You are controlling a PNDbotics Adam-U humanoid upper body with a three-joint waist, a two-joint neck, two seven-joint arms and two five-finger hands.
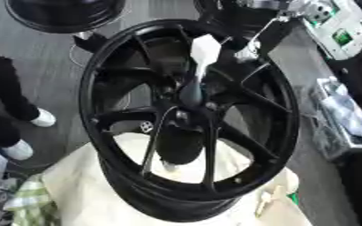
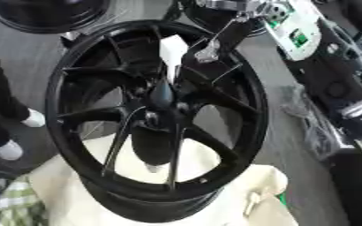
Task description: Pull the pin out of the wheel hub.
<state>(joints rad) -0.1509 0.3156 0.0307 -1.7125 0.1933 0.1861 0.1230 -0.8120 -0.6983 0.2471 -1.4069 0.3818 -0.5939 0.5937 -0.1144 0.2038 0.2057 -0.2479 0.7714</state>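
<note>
Above the hub, the right hand (image 2: 207,46) reaches in over the far rim of the black wheel (image 1: 115,62) and curls round the pin (image 1: 202,53).

Its dark fingers (image 1: 246,50) come from the upper right and close on the pin beside the pin's white, flag-like top; the pin's dark shaft runs down to the hub (image 1: 186,112) at the centre of the spokes, and whether its tip is still seated there cannot be told. The wheel stands tilted, its lower rim resting on a cream cloth (image 1: 84,194) with a green checked cloth (image 1: 22,203) at the cloth's left edge. Beyond the wheel's right side lies a clear plastic bag (image 1: 346,117).
</note>
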